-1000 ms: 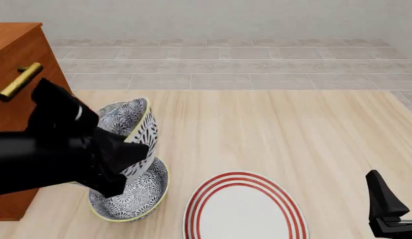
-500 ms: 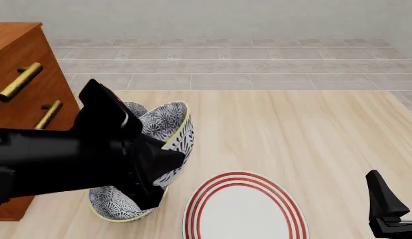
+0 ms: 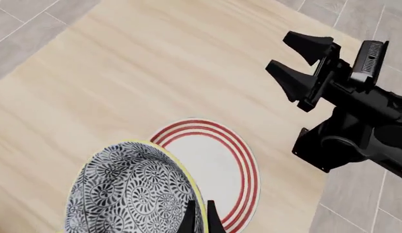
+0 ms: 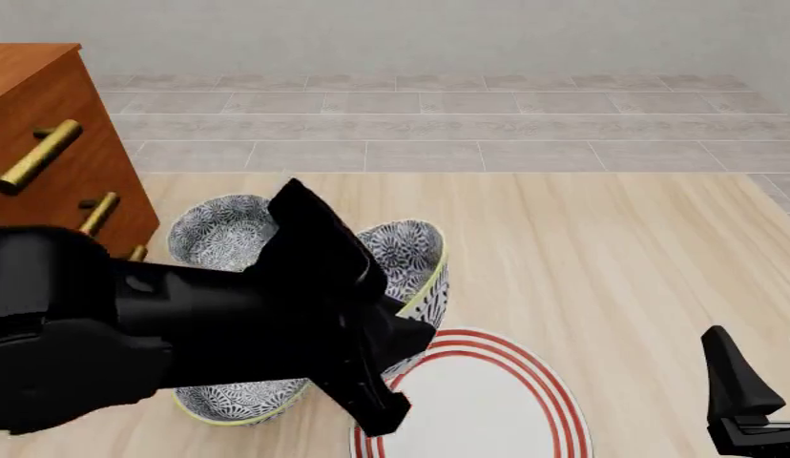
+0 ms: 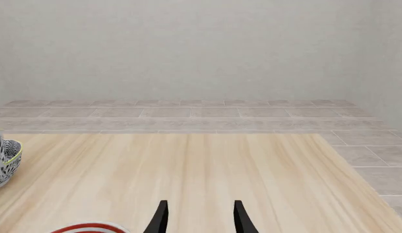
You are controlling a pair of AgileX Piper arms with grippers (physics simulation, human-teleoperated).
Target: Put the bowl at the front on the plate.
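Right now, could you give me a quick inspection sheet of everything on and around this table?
Surface: light wooden table, bare on its right side.
Job's things: patterned bowl tilted, lifted in the left end effector, partly above the red-ringed plate.
Clutter: two more patterned bowls, one at the back, one at the near left partly hidden by the arm.
Grippers: left end effector shut on the bowl's rim; right end effector open, holding nothing.
Cables: nothing seen.
Surroundings: wooden drawer cabinet with brass handles at the left; tiled floor beyond; plain wall.
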